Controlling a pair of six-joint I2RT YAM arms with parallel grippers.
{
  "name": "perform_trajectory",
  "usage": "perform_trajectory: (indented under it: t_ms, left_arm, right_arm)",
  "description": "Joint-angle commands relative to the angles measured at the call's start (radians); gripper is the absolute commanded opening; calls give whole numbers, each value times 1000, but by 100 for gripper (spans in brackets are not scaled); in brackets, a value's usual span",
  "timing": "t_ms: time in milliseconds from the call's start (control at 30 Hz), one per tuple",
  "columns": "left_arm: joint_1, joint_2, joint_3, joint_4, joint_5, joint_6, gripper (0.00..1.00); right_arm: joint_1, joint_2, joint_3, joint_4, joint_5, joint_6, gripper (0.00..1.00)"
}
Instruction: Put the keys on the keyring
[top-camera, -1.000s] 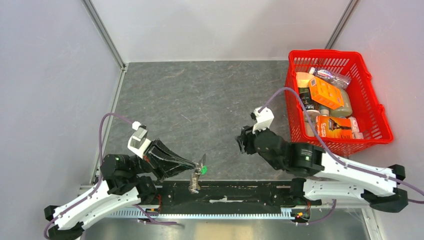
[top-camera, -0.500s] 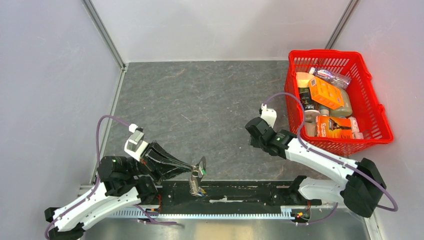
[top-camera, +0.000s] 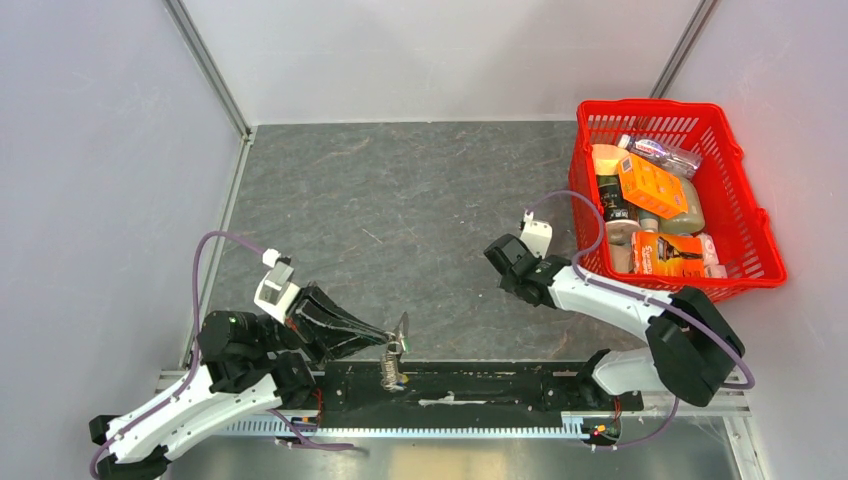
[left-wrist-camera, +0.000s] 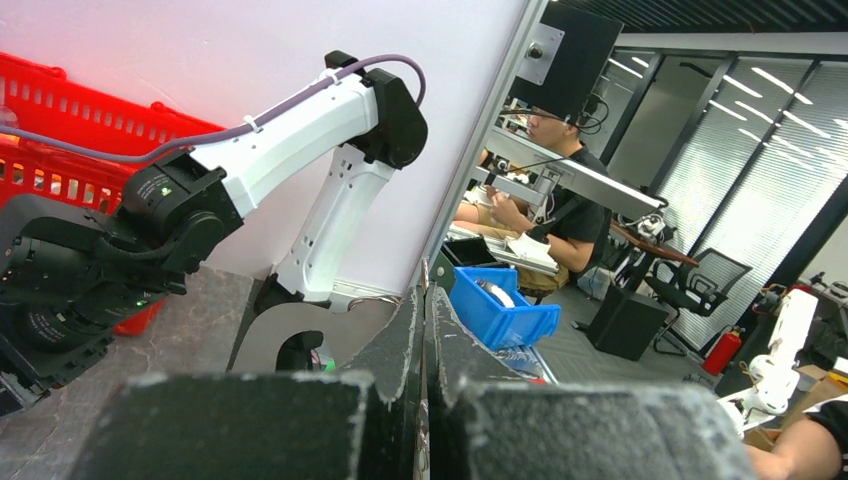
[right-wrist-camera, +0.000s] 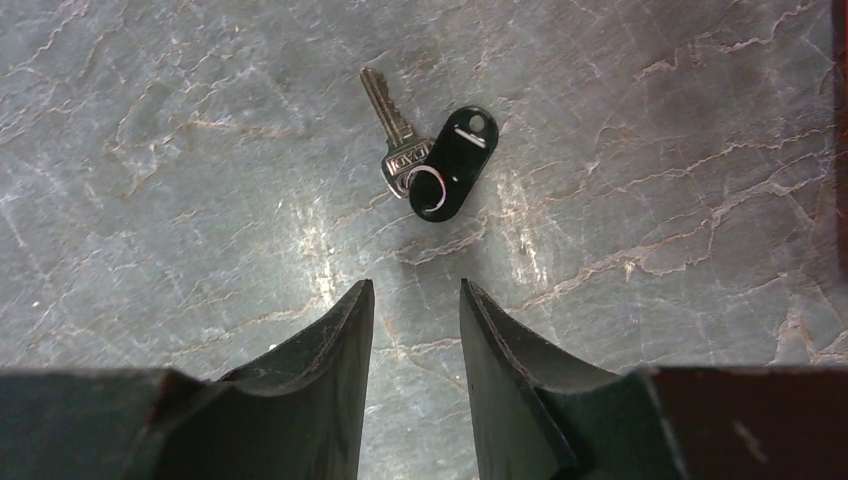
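Keyring edge-on, barely discernible, pinched in left hand.

Red basket with orange box

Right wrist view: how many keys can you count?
1: a silver key on the table ahead of the fingers, ringed to a black fob. Others may be hidden.

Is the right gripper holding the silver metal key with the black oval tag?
No. The silver metal key with the black oval tag lies on the grey tabletop, ahead of the open, empty right gripper.
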Motion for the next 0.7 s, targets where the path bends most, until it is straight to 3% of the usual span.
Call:
perform_trajectory:
  t_ms: [0,367,667]
  left_arm:
    - [4,-16,26,8,5,49,2]
    - [3,-24,23,-8,3,63,2]
    - [3,-24,23,-29,1,84,2]
  right_arm:
    - [-12,24,-11,52,87,44,45]
    - [-59,131,-9,127,130,42,43]
    - [-90,173,-8,227,93,11,37]
